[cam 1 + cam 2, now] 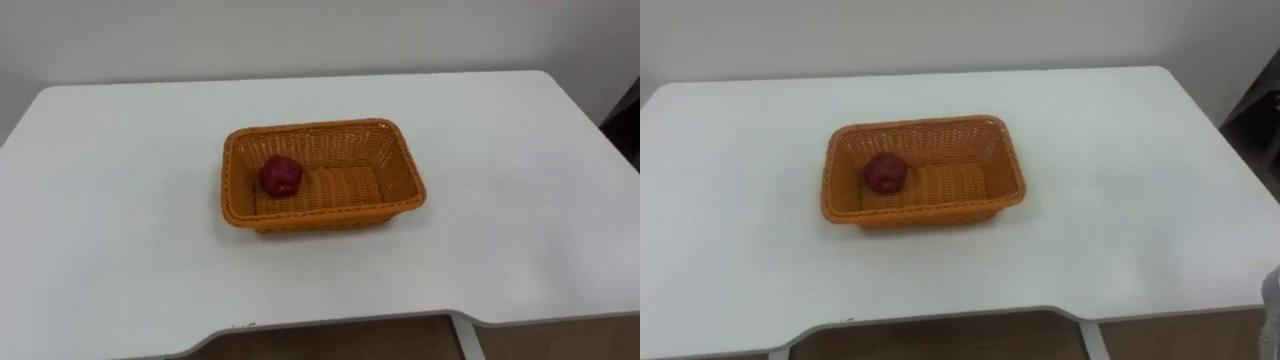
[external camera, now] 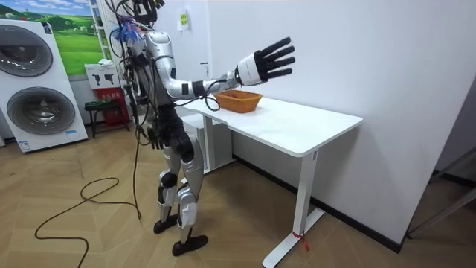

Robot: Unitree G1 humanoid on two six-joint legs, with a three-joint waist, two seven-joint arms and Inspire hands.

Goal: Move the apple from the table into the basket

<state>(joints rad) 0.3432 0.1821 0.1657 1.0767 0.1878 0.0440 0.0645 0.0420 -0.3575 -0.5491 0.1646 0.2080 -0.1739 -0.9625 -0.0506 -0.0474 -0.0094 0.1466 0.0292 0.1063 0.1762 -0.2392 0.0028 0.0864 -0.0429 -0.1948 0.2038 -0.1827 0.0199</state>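
A dark red apple [image 1: 281, 176] lies inside the orange wicker basket [image 1: 320, 128], in its left part against the left wall. The basket stands near the middle of the white table [image 1: 120, 220]. In the room view I stand at the table's long edge, facing the basket [image 2: 238, 101]. My right hand [image 2: 266, 62] is raised above table height out to my right, open with fingers spread and holding nothing. My left hand [image 2: 152, 135] hangs low by my hip, too small to read.
A white wall runs just behind the table. The table's front edge [image 1: 330, 322] has a curved cut-out in front of me. Two washing machines [image 2: 33, 82] and a small stool [image 2: 100, 112] stand at the room view's left.
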